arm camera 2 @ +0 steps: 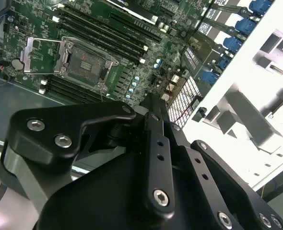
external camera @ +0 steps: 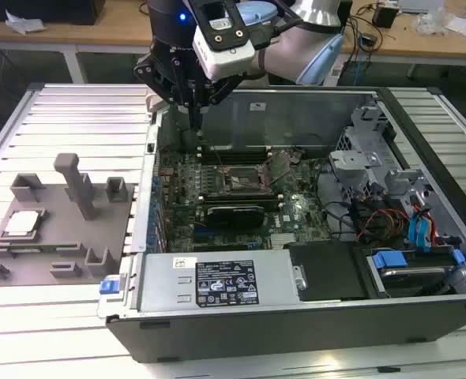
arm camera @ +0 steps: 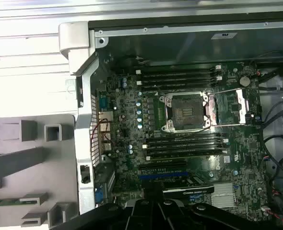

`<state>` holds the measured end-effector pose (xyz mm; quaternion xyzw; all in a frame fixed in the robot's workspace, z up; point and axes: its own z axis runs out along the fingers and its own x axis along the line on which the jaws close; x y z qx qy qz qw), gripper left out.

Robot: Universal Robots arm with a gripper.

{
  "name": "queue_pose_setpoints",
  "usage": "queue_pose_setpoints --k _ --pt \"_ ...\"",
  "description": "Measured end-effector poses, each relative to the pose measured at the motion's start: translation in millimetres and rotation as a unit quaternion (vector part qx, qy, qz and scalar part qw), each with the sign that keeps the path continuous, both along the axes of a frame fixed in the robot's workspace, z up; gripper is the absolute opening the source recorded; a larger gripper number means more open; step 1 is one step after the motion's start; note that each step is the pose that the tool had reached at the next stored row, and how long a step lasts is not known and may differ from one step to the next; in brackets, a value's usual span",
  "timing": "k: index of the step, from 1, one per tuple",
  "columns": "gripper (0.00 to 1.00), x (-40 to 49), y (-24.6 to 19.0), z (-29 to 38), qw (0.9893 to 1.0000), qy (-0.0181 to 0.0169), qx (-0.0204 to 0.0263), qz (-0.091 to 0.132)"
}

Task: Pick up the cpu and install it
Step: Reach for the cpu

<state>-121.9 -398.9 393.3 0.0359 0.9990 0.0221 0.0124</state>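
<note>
The near wall of the open computer case (external camera: pixel 312 324) stands up along the front, with the boxed power supply (external camera: pixel 217 283) lying just behind it; to the exterior view's left the ribbed metal bench (external camera: pixel 67 118) runs flat and open, and a grey tray (external camera: pixel 59 237) rests on it beside the case.

The cpu (external camera: pixel 23 224) lies flat in a shallow seat near the tray's left edge; it is a small square with a pale silvery top, and nothing touches it; grey blocks and a tall post (external camera: pixel 75 183) rise from the tray behind it.

Inside the case the green motherboard (external camera: pixel 217 175) lies on the floor; its socket (arm camera: pixel 186 111) sits in the middle between rows of dark memory slots, with its metal frame swung aside; a drive cage (external camera: pixel 375 158) and blue cables (external camera: pixel 419 229) crowd the exterior view's right side, leaving little room there.

Farther back, the tool (external camera: pixel 195 118) hangs point-down over the case's far left corner, well apart from the cpu; its fingers look pressed narrow together, gripping nothing.
</note>
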Motion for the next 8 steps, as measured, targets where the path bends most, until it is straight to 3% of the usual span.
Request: queue_pose_setpoints --k 8 --pt "0.11 -0.1 0.0 0.0 1.0000 0.0000 0.0001 0.000"
